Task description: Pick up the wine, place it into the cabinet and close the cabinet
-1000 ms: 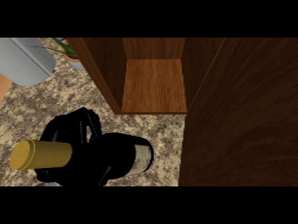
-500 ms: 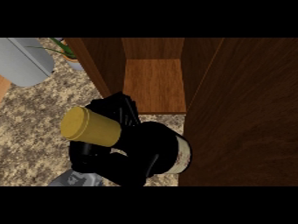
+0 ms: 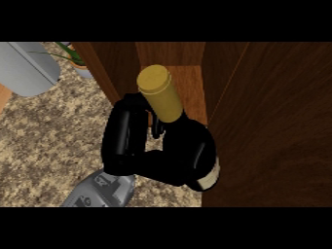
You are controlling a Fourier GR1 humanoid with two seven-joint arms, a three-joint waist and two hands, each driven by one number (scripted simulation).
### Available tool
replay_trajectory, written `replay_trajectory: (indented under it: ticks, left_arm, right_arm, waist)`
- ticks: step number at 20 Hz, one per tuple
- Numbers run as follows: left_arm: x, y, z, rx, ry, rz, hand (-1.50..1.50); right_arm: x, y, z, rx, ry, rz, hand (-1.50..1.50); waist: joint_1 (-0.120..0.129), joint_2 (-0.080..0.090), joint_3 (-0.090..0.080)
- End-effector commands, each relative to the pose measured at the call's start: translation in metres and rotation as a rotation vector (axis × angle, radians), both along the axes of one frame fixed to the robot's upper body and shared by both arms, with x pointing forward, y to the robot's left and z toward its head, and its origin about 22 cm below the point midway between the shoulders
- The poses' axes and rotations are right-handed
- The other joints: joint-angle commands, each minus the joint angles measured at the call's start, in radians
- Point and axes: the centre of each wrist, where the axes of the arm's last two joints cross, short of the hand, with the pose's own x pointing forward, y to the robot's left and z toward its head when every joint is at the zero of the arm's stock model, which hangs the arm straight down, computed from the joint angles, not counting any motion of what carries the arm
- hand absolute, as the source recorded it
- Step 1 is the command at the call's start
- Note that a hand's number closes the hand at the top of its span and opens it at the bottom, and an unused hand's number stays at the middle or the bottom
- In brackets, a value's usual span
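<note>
A black hand (image 3: 125, 141) shows low in the head view, left of centre, on a grey forearm (image 3: 100, 190) that comes up from the lower edge. Which of the robot's hands it is cannot be told from this view alone; it is taken here as the left one, since it sits on the left side. Its fingers are curled round the dark body of the wine bottle (image 3: 186, 155), clamped on it, with the fingers running up the bottle's left flank

The wine bottle is held off the counter, tilted so that its gold-capped neck (image 3: 157, 92) points up and away toward the cabinet opening. A pale label edge (image 3: 210, 181) shows at the bottle's lower right. The cap lies over the front edge of the cabinet's lighter wooden shelf (image 3: 193, 92), so the neck is at the mouth of the cabinet while the body is in front of it

The cabinet (image 3: 118, 68) has dark wood walls, and its open door (image 3: 283, 126) fills the right side of the view, just beside the bottle's body. The speckled stone counter (image 3: 46, 136) spreads to the left. At the upper left stand a grey rounded object (image 3: 21, 65) and a small potted plant (image 3: 75, 58). The other hand is not in view
</note>
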Motion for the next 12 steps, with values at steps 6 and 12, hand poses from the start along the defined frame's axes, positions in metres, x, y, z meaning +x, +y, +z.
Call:
replay_trajectory:
  ticks: [6, 12]
  left_arm:
    - [0.023, -0.021, -0.003, 0.058, -0.038, 0.063, 1.5]
    - [0.035, -0.024, -0.017, -0.001, 0.023, 0.082, 1.5]
  right_arm:
    - [-0.037, -0.006, 0.005, 0.036, -0.055, 0.032, -1.5]
    - [-0.026, 0.001, 0.015, 0.041, -0.069, 0.042, -1.5]
  waist:
    - [-0.005, 0.0, 0.0]
    - [-0.005, 0.002, -0.001]
